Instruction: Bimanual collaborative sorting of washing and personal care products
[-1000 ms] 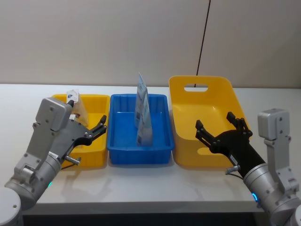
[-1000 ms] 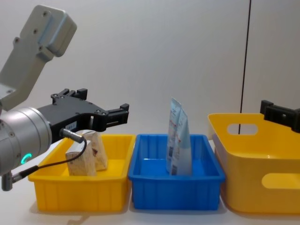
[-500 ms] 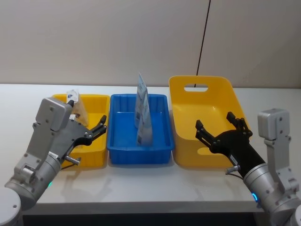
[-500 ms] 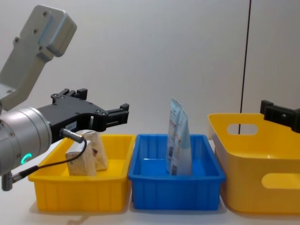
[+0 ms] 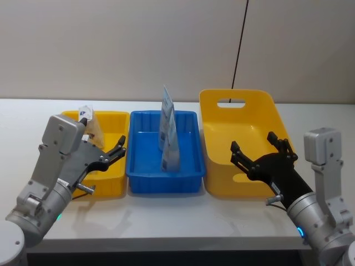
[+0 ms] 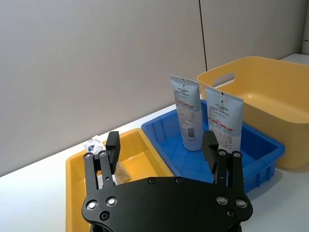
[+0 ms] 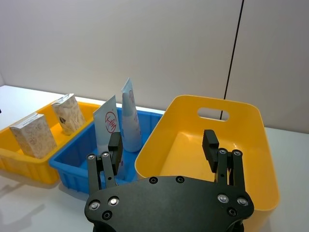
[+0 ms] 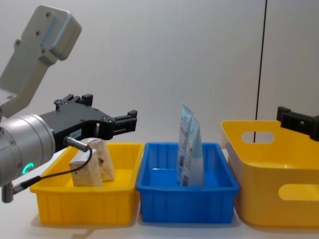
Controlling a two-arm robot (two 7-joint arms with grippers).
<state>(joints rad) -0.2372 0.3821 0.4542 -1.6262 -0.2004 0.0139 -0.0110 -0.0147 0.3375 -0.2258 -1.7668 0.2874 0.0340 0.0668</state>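
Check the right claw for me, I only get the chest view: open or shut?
Observer: Open, holding nothing. The head view has the right claw at the big yellow bin's front wall.
Operator: Blue bin, one tube or two?
Observer: Two. The left wrist view shows a tube and a second tube standing apart in the blue bin.
Operator: Left claw?
Observer: Open too. The left claw is by the small yellow bin's right front corner.

Red print on tubes [image 6: 188,113], nothing legible
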